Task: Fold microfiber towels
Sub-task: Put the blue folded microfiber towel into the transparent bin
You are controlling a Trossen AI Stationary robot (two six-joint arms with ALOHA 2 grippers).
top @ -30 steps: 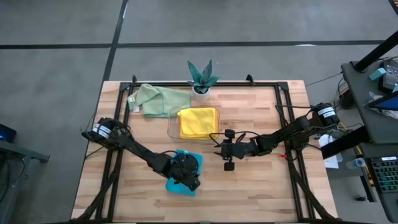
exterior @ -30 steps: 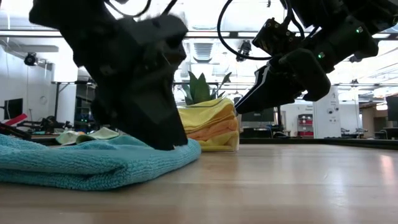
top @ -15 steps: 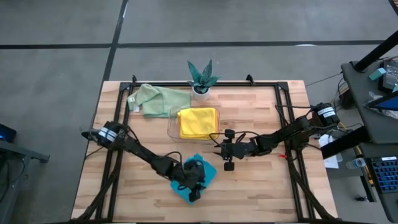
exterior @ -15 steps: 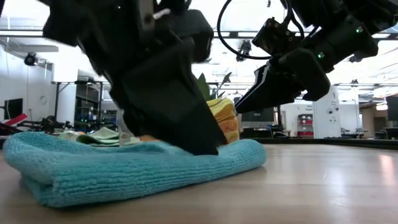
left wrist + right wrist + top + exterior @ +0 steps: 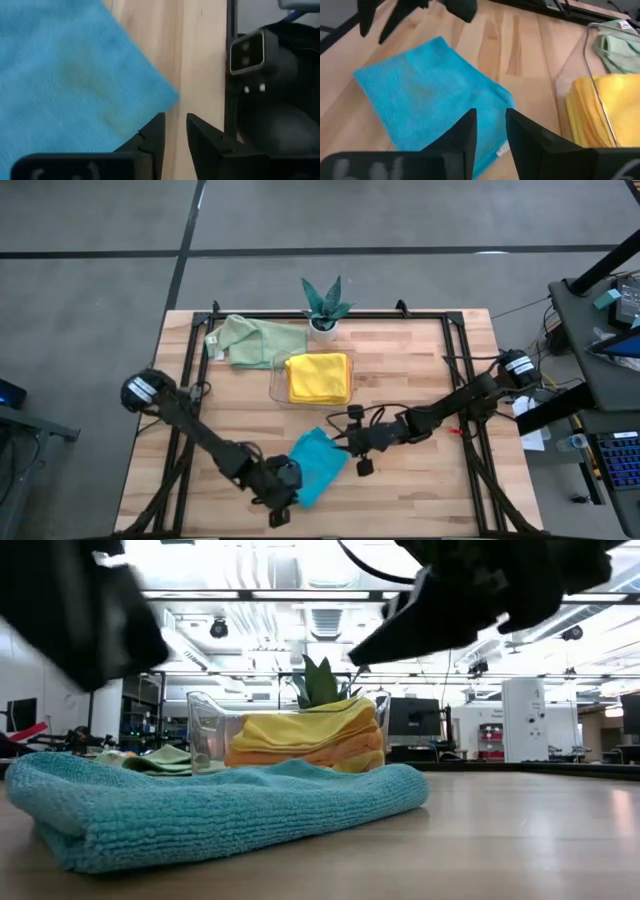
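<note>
A teal-blue microfiber towel [image 5: 318, 465] lies folded on the wooden table near its front middle, also in the low view [image 5: 220, 810]. My left gripper [image 5: 283, 498] hangs above the table just off the towel's near-left edge. Its fingers [image 5: 175, 127] are a narrow gap apart over bare wood, with nothing between them. My right gripper [image 5: 358, 455] hovers over the towel's far-right corner [image 5: 500, 92], fingers [image 5: 490, 120] slightly apart and empty. Folded yellow towels [image 5: 318, 377] lie on an orange one [image 5: 300, 752] in a clear tray [image 5: 275, 385].
A pale green towel [image 5: 250, 340] lies crumpled at the far left of the table. A small potted plant [image 5: 325, 305] stands at the far edge behind the tray. Bare wood lies to the right of and in front of the teal-blue towel.
My left gripper, which was pressing down on the teal-blue towel, slid it a little toward the table's right and turned it. It then lifted off and drew back toward the near-left. My right gripper moved toward the near edge and the towel.
</note>
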